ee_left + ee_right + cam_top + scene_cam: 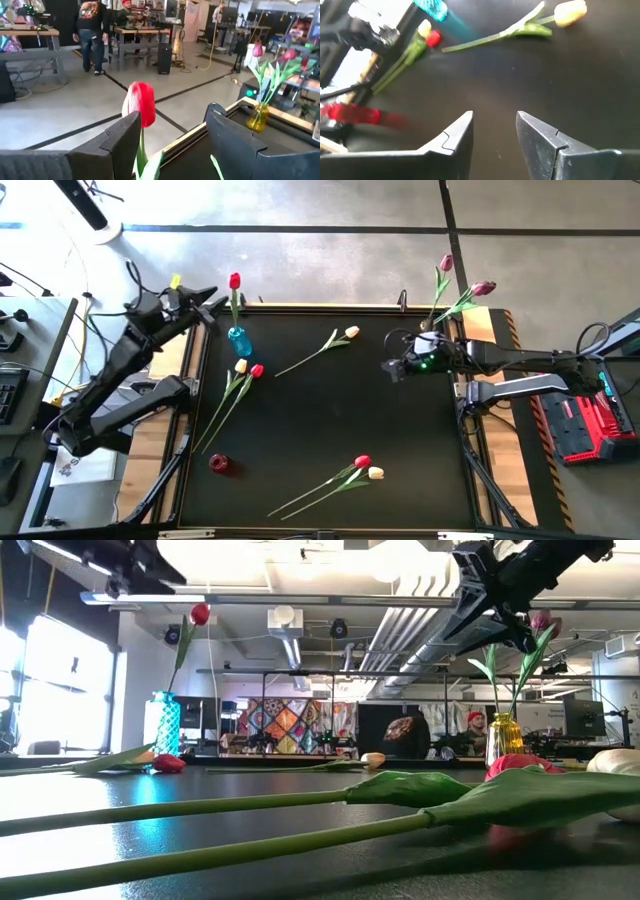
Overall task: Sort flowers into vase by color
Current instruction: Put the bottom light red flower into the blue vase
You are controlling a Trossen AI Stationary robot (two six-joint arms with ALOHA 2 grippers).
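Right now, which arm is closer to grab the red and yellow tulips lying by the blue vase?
Probably the left. Its tool is open just above the blue vase, and that tulip pair lies right beside it. The right tool waits across the mat.

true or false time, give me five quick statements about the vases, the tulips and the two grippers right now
1. A red tulip stands in the blue vase. True.
2. The left gripper is clamped on that tulip's stem. False: its fingers stand open on either side of the stem, with gaps showing.
3. The yellow vase holds pink tulips. True.
4. The right gripper carries a cream tulip. False: its fingers are open with nothing between them, above bare mat.
5. All tulips are already in vases. False: several lie on the mat, among them a red and cream pair near the front edge.
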